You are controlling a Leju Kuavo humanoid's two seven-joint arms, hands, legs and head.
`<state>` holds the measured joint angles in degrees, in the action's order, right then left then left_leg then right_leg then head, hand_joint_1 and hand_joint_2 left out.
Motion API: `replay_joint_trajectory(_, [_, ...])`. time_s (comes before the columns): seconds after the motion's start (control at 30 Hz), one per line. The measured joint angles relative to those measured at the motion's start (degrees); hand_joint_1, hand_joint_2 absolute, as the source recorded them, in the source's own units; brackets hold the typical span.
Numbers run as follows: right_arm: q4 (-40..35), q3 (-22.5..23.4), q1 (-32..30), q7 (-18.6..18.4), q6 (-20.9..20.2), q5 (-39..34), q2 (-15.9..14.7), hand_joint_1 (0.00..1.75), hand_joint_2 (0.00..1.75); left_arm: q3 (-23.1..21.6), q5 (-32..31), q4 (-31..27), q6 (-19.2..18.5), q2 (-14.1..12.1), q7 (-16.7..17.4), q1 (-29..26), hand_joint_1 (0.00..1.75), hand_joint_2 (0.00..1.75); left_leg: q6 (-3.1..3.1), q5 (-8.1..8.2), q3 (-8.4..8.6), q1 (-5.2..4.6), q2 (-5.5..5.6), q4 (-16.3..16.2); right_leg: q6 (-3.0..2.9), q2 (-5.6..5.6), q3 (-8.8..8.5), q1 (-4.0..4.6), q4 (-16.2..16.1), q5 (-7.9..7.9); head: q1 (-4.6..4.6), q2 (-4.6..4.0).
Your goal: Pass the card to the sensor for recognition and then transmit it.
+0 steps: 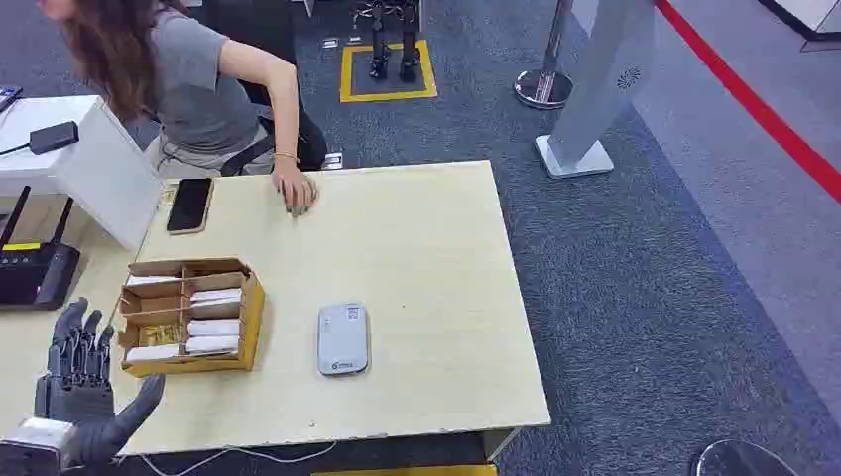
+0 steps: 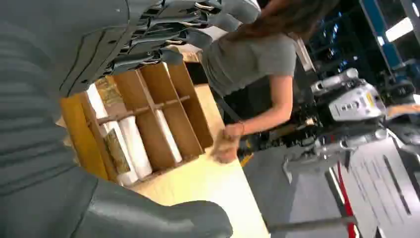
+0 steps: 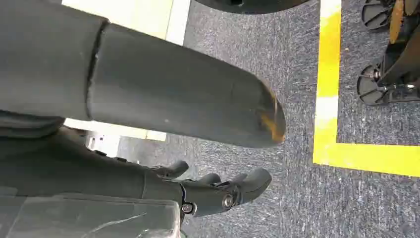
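- While I watch from the remote console, the left robot hand hangs at the near-left corner of the bench, fingers upright and spread apart, holding nothing.
- In the left wrist view that same robot hand has its dark fingers fanned above the cardboard box, apart from it.
- The right robot hand hangs beside the robot's body over grey carpet with a yellow floor line; its fingers are loosely curled and I see nothing in them.
- Just beyond the left robot hand, the divided cardboard box sits on the bench with white cards standing on edge in its compartments.
- Right of the box, near the bench's middle, the grey sensor lies flat, nothing on it.
- Farther back, a black phone rests near the far-left edge.
- At the far edge a person in a grey shirt leans over, one hand pressed on the benchtop.
- Left of the bench, a black router stands on a lower surface beside a white cabinet.
- Beyond, a red floor stripe crosses the carpet by a grey stand.
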<state>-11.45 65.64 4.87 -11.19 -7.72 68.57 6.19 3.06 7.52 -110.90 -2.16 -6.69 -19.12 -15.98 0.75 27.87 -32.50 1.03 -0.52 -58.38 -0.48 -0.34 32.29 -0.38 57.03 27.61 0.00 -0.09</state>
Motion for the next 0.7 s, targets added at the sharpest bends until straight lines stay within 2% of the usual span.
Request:
replay_joint_trajectory(0.23, [0.0, 0.0, 0.0, -0.2, 0.0, 0.9, 0.0, 0.0, 0.0, 0.9, -0.2, 1.8, 1.2, 0.5, 0.5, 0.8, 0.0, 1.75, 0.0, 0.0, 0.0, 0.0, 0.0, 0.0, 0.0, 0.0, 0.0, 0.0, 0.0, 0.0, -0.02, 0.0])
replay_joint_trajectory(0.5, [0.0, -0.3, 0.0, -0.9, 0.0, 1.8, 0.0, 0.0, 0.0, 1.1, -2.0, 3.3, 4.5, 1.2, 0.5, 2.2, 0.0, 1.75, 0.0, 0.0, 0.0, -0.01, 0.0, 0.0, 0.0, 0.0, 0.0, 0.0, 0.0, 0.0, -0.02, 0.0])
replay_joint_trajectory(0.7, [0.0, -1.5, 0.1, -0.6, -0.2, 3.1, 0.0, 0.0, 0.0, 3.0, -3.1, 8.3, 6.6, 0.6, 1.2, 7.2, 0.0, 1.75, -0.01, -0.03, 0.02, 0.0, 0.03, 0.0, 0.0, -0.05, -0.01, 0.0, 0.0, -0.01, -0.02, 0.0])
